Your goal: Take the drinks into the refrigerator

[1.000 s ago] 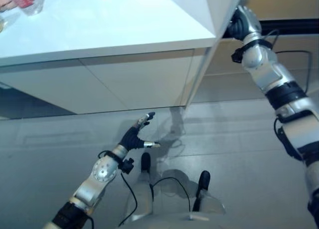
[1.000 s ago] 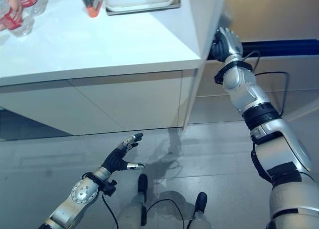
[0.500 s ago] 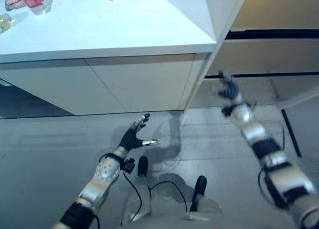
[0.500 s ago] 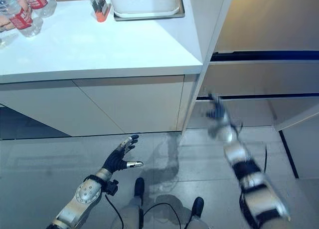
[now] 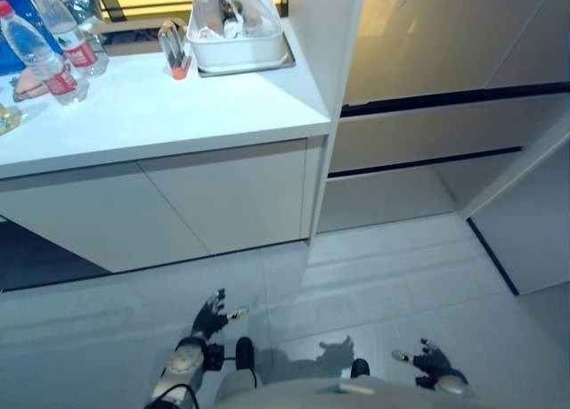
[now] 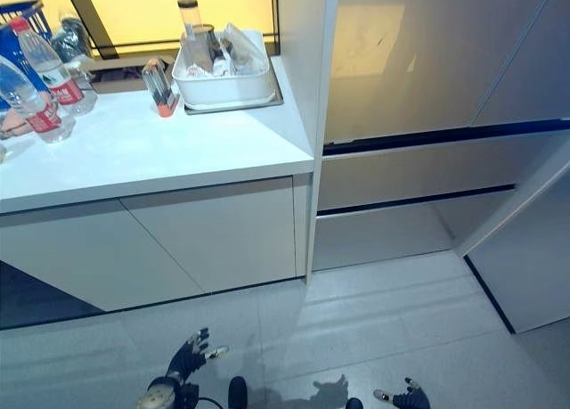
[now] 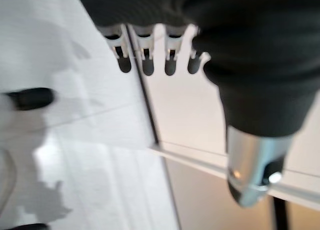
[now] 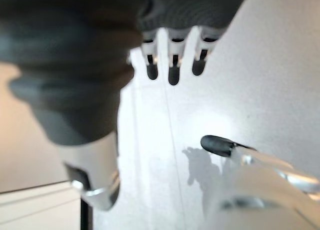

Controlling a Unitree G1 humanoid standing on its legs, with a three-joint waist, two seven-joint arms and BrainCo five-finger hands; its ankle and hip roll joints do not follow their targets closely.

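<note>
White counter (image 5: 160,115) carries the drinks: two clear plastic water bottles with red labels (image 5: 40,57) stand at its far left end, close together, with one more bottle (image 6: 67,39) behind them near the window. They are upright, so their long axis is vertical and the caps point up; none of them lies down. Next to them on the counter are a white tray of dishes (image 6: 223,75) and a small item with an orange end (image 6: 158,88). Both hands hang low near the floor, well apart from the bottles. The left hand (image 5: 212,313) has its fingers spread and relaxed, and it holds nothing; the left wrist view shows the fingertips (image 7: 145,65) straight in a row with floor and pale cabinets beyond them. The right hand (image 5: 427,363) is also slack and empty, its fingers extended in the right wrist view (image 8: 172,69). At the right stands the tall pale front of the refrigerator (image 6: 419,61), and I judge that its door is closed. The risk, in my opinion, comes from the standing bottles: they are tall and narrow and stand almost touching, so a reach that arrives from the side could knock one over or push it against its neighbour. Thin plastic may also give way under a strong grip.
</note>
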